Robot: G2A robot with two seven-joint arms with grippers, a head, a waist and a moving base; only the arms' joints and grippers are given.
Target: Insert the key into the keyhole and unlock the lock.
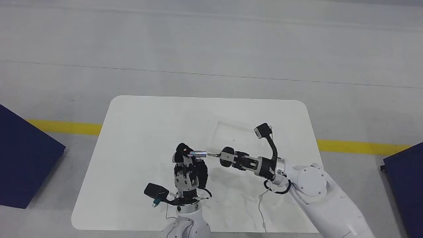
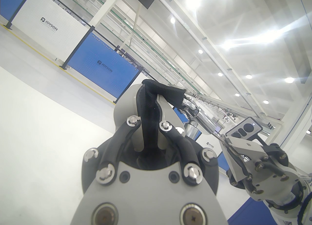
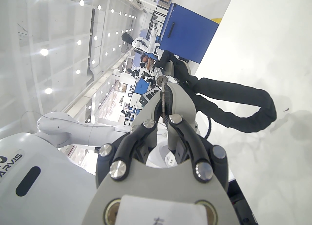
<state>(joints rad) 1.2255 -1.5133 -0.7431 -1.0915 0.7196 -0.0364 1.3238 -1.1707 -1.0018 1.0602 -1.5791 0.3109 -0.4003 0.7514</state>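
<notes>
Above white table (image 1: 132, 129), grey floor (image 1: 211, 39): clamping lock (image 3: 159, 73) in left claw (image 2: 156, 97), pinching key (image 3: 162, 106) in right claw (image 3: 163, 94), aiming tip-first at keyhole (image 3: 161, 80).

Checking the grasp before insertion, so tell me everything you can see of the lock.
The lock is a cable lock: a shiny metal cylinder with a keyhole face, joined to a loop of cable in a black woven sleeve. The left gripper is shut on the sleeved part, holding it over the white table. The key, in the right gripper, meets the keyhole; its depth is unclear.
</notes>
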